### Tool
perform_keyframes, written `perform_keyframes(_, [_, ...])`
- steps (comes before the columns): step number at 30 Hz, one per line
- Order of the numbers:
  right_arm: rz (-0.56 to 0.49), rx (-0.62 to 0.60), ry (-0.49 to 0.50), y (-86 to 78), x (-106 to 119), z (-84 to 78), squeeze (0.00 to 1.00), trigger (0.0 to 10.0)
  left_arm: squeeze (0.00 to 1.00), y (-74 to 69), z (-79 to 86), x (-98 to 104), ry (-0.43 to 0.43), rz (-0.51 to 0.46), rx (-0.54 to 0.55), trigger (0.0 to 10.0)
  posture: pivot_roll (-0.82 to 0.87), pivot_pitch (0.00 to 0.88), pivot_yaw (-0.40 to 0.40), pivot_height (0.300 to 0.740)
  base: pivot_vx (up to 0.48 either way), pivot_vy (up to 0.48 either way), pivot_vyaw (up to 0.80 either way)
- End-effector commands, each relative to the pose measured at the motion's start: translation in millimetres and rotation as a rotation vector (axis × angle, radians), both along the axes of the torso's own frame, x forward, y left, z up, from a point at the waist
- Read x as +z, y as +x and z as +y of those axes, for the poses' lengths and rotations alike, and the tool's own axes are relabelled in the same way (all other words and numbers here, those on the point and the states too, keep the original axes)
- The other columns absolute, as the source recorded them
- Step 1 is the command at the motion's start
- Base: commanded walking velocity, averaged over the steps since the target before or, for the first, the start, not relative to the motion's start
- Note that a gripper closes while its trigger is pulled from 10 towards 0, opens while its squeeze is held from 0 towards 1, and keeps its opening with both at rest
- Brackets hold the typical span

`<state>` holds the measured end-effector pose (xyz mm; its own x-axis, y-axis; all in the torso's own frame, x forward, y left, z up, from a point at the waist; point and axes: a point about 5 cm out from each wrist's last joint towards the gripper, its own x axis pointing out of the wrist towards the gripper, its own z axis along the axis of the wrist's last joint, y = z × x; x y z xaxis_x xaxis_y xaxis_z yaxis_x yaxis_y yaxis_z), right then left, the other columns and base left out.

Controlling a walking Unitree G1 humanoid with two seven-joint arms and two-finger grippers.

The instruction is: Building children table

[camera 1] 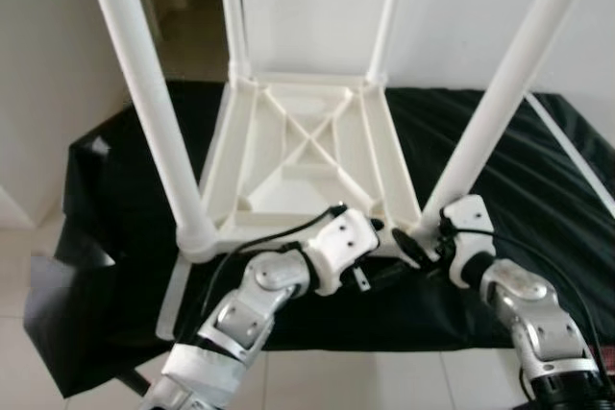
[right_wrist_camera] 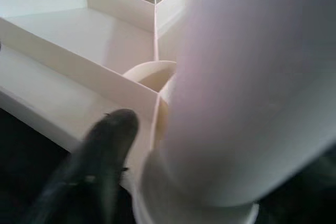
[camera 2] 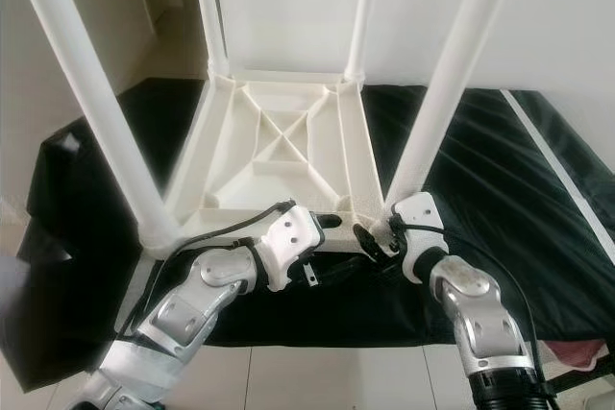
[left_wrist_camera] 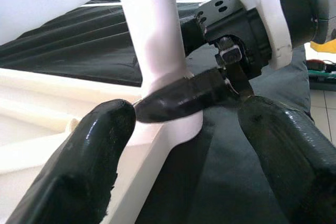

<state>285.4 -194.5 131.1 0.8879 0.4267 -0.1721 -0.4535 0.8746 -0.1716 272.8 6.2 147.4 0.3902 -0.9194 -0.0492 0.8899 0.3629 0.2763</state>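
I'm seeing all four legs standing in the upturned table top (camera 1: 307, 156), right gripper (left_wrist_camera: 181, 100) open around the 5 o'clock leg (camera 1: 500, 103) base, left gripper (left_wrist_camera: 184, 145) spread alongside; flipping looks left.

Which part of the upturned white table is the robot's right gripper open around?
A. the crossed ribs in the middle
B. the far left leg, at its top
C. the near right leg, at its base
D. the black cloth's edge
C: the right gripper is open around the near right leg just above its corner socket.
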Motion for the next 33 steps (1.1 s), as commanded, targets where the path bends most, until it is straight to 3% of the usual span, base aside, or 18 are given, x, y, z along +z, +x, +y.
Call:
perform_keyframes(1, [0.017, 0.036, -0.001, 0.9, -3.9, 5.5, 0.00, 0.0, 0.00, -0.3, -1.3, 0.6, 0.010, -0.009, -0.020, 10.0, 0.00, 0.000, -0.028, 0.740, 0.000, 0.000, 0.00])
perform_keyframes(12, [0.049, 0.056, 0.015, -4.5, -11.9, 3.9, 0.00, 0.0, 0.00, -1.8, -2.2, 2.4, -0.002, -0.004, -0.029, 10.0, -0.01, 0.000, -0.022, 0.740, 0.000, 0.000, 0.00])
perform_keyframes(13, [0.047, 0.043, 0.013, -4.5, -11.8, 2.7, 0.00, 4.6, 0.00, -2.3, -2.3, 2.2, -0.002, -0.004, -0.032, 10.0, -0.01, 0.000, -0.022, 0.740, 0.000, 0.000, 0.00])
perform_keyframes(14, [0.047, 0.043, 0.013, -4.5, -11.8, 2.7, 0.00, 4.6, 0.00, -2.3, -2.3, 2.2, -0.002, -0.004, -0.032, 10.0, -0.01, 0.000, -0.022, 0.740, 0.000, 0.000, 0.00])
perform_keyframes(15, [0.042, 0.025, 0.014, -4.1, -11.2, 1.6, 0.00, 10.0, 0.00, -2.7, -2.2, 1.9, 0.000, -0.003, -0.033, 10.0, -0.01, 0.000, -0.022, 0.740, 0.000, 0.000, 0.00])
perform_keyframes(20, [0.033, -0.066, 0.040, -3.6, -9.3, -1.6, 0.00, 10.0, 0.00, -3.2, -1.5, 0.8, 0.004, -0.002, -0.033, 10.0, -0.01, 0.000, -0.026, 0.740, 0.000, 0.000, 0.00])
perform_keyframes(22, [0.042, -0.196, 0.086, -3.4, -7.8, -5.5, 0.00, 10.0, 0.00, -3.9, -1.9, 0.5, 0.003, 0.002, -0.034, 10.0, -0.01, 0.000, -0.025, 0.740, 0.000, 0.000, 0.00])
perform_keyframes(25, [0.039, -0.277, 0.109, -4.2, -6.3, -6.0, 0.00, 10.0, 0.00, -4.8, -2.3, 0.2, 0.002, 0.005, -0.036, 10.0, -0.01, 0.000, -0.023, 0.740, 0.000, 0.000, 0.00])
perform_keyframes(33, [0.026, -0.345, 0.118, -5.7, -4.6, -3.9, 0.00, 10.0, 0.00, -5.4, -2.3, -0.2, 0.003, 0.006, -0.040, 10.0, -0.01, 0.000, -0.022, 0.740, 0.000, 0.000, 0.00])
